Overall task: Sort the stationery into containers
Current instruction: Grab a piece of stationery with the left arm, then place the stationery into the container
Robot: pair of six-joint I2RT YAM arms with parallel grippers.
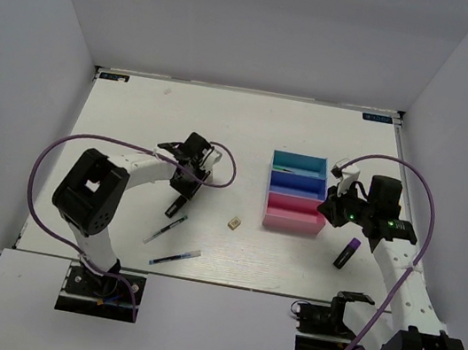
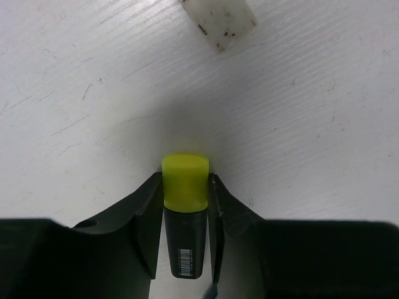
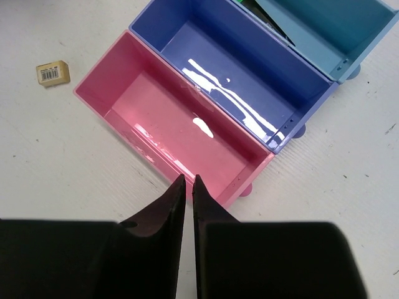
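Work surface: a white table (image 1: 135, 123) with fine wood grain and small scuffs, enclosed by plain pale grey walls (image 1: 260, 18). Centre right, three glossy, rectangular, open-topped plastic trays stand joined in a row: cyan tray (image 1: 299, 162) farthest, blue tray (image 1: 297, 184) in the middle, pink tray (image 1: 295, 215) nearest. The blue and pink interiors show only glare, and a thin dark item (image 3: 271, 22) lies in the cyan one. The left gripper (image 2: 186, 182) is low over the table left of centre, its black fingers set against both sides of a marker (image 2: 185, 218), a black barrel with a matte yellow cap, which lies flat on the table. A white speckled block (image 2: 219, 18) lies just ahead of it. The right gripper (image 3: 188, 180) hangs at the right end of the pink tray, jaws drawn together to a thin slit with nothing between them. Loose on the table: a small tan eraser (image 3: 53, 73) with a barcode label, left of the pink tray; two thin pens (image 1: 164, 231) (image 1: 175, 257) near the left arm; and a purple-capped marker (image 1: 348, 252) right of the trays.
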